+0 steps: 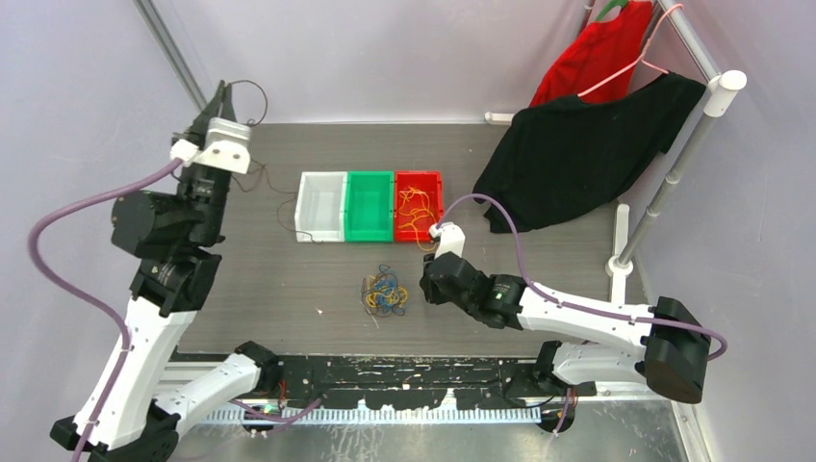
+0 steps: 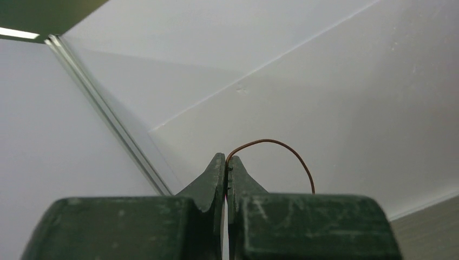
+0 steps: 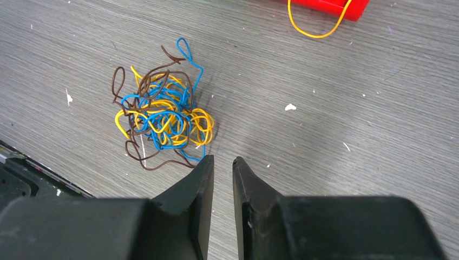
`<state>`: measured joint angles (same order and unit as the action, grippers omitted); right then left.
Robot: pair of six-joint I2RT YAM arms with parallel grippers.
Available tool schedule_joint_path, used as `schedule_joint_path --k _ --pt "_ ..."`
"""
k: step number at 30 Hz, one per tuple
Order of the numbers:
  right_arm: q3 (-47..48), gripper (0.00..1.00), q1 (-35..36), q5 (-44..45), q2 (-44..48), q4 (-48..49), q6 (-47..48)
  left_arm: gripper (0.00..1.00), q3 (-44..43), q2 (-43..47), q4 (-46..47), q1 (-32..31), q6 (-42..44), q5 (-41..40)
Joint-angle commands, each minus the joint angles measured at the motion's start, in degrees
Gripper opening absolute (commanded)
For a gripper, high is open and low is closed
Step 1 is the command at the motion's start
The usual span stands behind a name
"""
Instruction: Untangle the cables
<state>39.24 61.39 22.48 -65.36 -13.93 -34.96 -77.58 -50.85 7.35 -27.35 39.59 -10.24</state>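
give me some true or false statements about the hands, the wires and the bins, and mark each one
1. The left hand is shut on a brown wire. True.
2. The right hand grips the tangle. False: its jaws stand slightly apart with nothing between them, and the tangle lies on the table beside it.
3. The red bin holds orange-yellow wires. True.
4. The green bin stands left of the white bin. False: the white bin is leftmost and the green bin is in the middle.
5. The tangle is all blue. False: it mixes blue, yellow and brown strands.
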Motion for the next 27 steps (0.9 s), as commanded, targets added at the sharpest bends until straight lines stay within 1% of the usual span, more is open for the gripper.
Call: schedule_joint_path --k 1,9,19,27 --pt "2.6 0.26 -0.1 0.3 0.3 3.0 1.4 0.00 3.4 -0.7 1.1 0.3 -1.6 1.8" --pt "1.9 0.26 -0.2 1.1 1.4 4.0 1.4 0.00 8.4 -4.2 4.3 0.7 -3.4 4.2" --pt "0.8 0.26 -0.2 3.9 3.3 3.2 1.8 0.00 11.5 -12.9 11.2 8.6 -1.3 10.2" --pt "-0.4 0.25 -0.3 4.8 4.2 3.7 1.1 0.00 11.8 -19.5 12.7 12.0 -2.6 11.7"
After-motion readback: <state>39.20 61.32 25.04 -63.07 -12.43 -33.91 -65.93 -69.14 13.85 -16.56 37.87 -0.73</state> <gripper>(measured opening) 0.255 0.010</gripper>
